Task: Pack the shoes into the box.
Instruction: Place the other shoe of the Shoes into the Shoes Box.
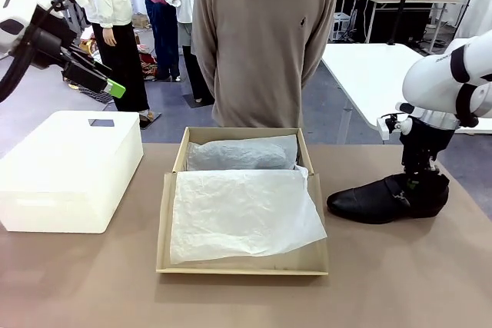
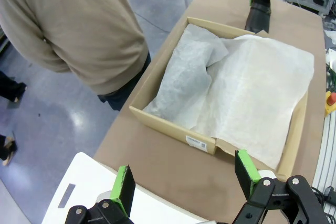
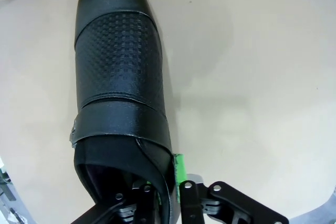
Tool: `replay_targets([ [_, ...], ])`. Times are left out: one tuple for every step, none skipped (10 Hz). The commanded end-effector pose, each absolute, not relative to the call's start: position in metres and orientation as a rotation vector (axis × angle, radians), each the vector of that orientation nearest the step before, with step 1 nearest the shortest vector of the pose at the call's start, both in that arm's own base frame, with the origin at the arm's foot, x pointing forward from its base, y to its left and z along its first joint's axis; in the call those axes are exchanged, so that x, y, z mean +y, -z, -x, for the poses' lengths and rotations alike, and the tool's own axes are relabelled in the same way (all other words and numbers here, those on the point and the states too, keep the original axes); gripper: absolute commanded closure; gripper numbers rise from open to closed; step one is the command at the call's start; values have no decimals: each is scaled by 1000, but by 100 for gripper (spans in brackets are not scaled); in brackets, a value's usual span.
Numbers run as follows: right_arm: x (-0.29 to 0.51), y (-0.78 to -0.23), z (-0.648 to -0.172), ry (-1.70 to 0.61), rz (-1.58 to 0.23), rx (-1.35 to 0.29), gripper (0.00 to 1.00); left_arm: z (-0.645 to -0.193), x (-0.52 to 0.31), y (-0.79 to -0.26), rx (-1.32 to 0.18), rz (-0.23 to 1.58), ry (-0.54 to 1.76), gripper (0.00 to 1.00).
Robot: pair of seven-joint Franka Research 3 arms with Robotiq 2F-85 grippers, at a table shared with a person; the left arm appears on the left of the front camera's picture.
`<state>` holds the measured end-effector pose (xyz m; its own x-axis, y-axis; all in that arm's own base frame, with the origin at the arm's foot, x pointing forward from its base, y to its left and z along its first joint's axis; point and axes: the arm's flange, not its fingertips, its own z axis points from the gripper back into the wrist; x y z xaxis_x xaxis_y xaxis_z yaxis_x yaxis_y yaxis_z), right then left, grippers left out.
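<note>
Left gripper (image 2: 185, 178): spread wide, empty, held above the table.
Right gripper (image 3: 169, 179): pinching shoe (image 3: 118, 66) collar wall.
Shoe: on table beside box (image 1: 242, 270).

Bright even light, soft shadows
</note>
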<state>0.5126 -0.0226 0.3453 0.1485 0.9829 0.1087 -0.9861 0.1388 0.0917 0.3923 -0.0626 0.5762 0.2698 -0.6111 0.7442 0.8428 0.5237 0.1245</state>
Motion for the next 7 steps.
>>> replay_targets([
  [-23,-353,-512,-1421,-156,-6,100,-394,-60,-576,-850,342,1021,0],
  [-24,-354,-511,-1422,-159,-8,100,-394,-60,-576,-850,342,1021,0],
  [-25,-356,-512,-1421,-168,-19,100,-394,-60,-576,-850,342,1021,0],
  [-27,-358,-514,-1397,-171,-25,100,-394,-60,-576,-850,342,1021,0],
  [-28,-365,-519,-1353,-180,20,100,-394,-60,-576,-850,342,1021,0],
  [-30,-375,-524,-1313,-159,37,100,-394,-60,-576,-850,342,1021,0],
  [-32,-390,-530,-1292,-172,64,100,-394,-60,-576,-850,342,1021,0],
])
